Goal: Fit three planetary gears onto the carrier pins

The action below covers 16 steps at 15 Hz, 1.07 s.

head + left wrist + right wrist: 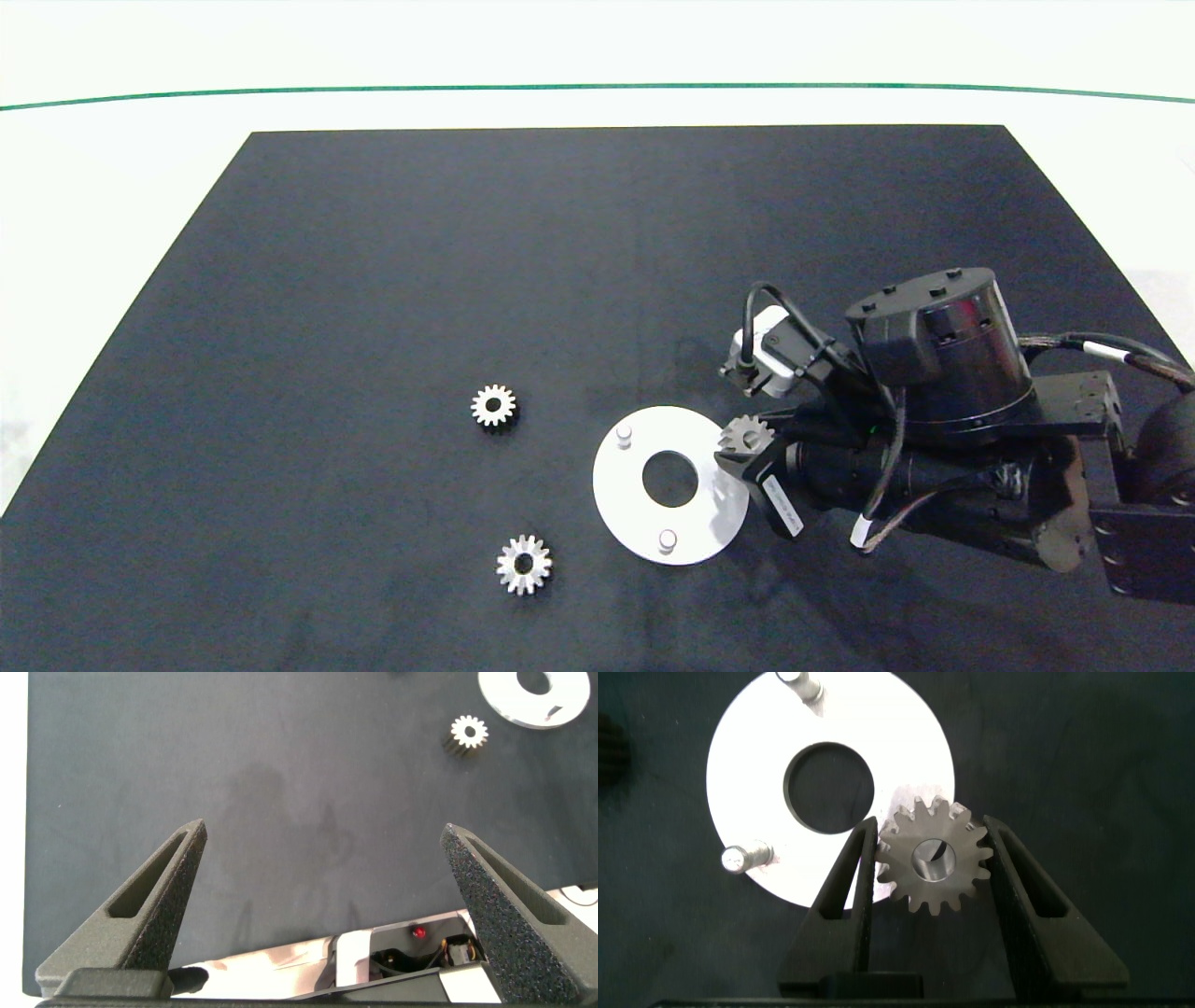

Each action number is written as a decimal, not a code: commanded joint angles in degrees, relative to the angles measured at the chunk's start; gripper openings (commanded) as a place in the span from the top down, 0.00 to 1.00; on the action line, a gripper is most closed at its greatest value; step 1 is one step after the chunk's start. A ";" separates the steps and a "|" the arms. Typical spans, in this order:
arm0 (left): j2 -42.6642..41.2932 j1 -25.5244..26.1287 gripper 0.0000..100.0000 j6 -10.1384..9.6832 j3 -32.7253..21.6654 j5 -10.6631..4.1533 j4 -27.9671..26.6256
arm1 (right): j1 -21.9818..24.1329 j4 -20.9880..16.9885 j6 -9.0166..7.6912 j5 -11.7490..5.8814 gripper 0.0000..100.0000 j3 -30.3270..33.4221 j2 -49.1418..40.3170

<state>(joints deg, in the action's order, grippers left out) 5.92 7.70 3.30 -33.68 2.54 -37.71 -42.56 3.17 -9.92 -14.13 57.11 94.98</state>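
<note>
- A black mat [373, 280] covers most of the white table [93, 187]; a thin green line [597, 89] runs across the table beyond the mat's far edge
- The right arm [952, 439] comes in from the right edge, low over the mat, with its wrist beside the white disc [625, 485]
- The left gripper [322, 873] hangs over bare mat with its fingers spread wide and nothing between them; it is out of the head view
- The white disc lies flat on the mat with a large central hole; two carrier pins [624, 433] stand bare on it, and the third is seen through the held gear's hole in the right wrist view
- The right gripper [931, 859] clamps one of the planetary gears [931, 859] by the teeth, flat, over the disc's rim nearest the arm
- A second gear [493, 406] lies on the mat well left of the disc
- A third gear [524, 564] lies near the disc's lower left edge, apart from it
</note>
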 commanded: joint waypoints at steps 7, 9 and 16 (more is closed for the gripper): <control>-0.04 0.21 0.00 0.04 -0.16 0.01 -0.18 | 0.63 1.14 -0.01 -0.02 0.87 0.72 2.41; -0.04 0.21 0.00 0.04 -0.24 0.01 -0.18 | 0.63 1.31 -0.01 -0.02 0.87 0.72 2.49; -0.12 0.29 0.00 0.04 -0.33 0.01 -0.18 | 0.63 1.49 0.08 0.07 0.87 1.25 3.64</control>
<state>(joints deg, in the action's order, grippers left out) 5.80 7.94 3.33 -34.01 2.54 -37.67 -41.89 4.53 -9.78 -14.03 58.26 98.26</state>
